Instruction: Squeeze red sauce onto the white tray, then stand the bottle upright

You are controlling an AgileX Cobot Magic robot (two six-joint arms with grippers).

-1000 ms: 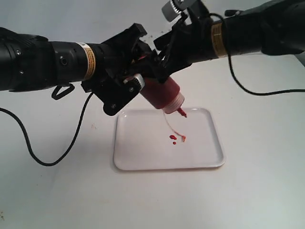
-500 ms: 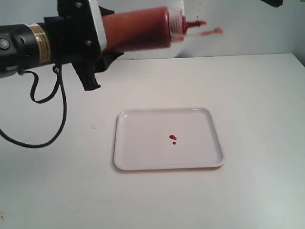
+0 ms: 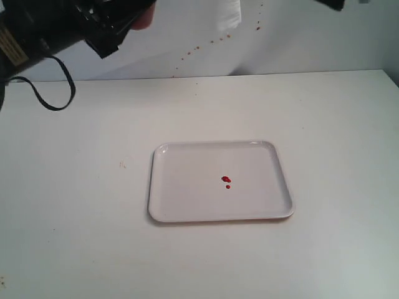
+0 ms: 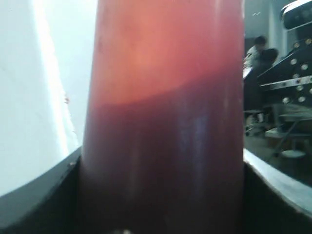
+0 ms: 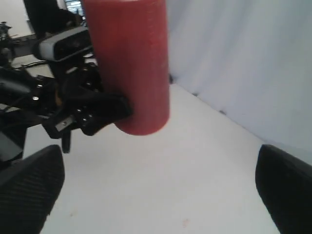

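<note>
The white tray (image 3: 187,187) lies flat on the table, and two small drops of red sauce (image 3: 226,180) sit near its middle. My left gripper (image 4: 163,195) is shut on the bottle (image 4: 165,97), whose red-orange body fills the left wrist view. In the exterior view the left gripper (image 3: 115,25) is high at the top left, far from the tray, and only a pink sliver of the bottle (image 3: 144,17) shows. The right wrist view shows the bottle (image 5: 129,63) held in the left gripper (image 5: 92,114). My right gripper (image 5: 161,195) stands open and holds nothing.
A black cable (image 3: 47,99) hangs from the left arm over the table's far left. Reddish-brown specks (image 3: 206,45) dot the back wall. A dark bit of the right arm (image 3: 330,3) shows at the top edge. The table's far edge runs along the wall.
The left gripper has carried the bottle up and to the left, away from the tray and almost out of the exterior view. The right gripper has let go and drawn off to the upper right. The sauce strand is gone.
</note>
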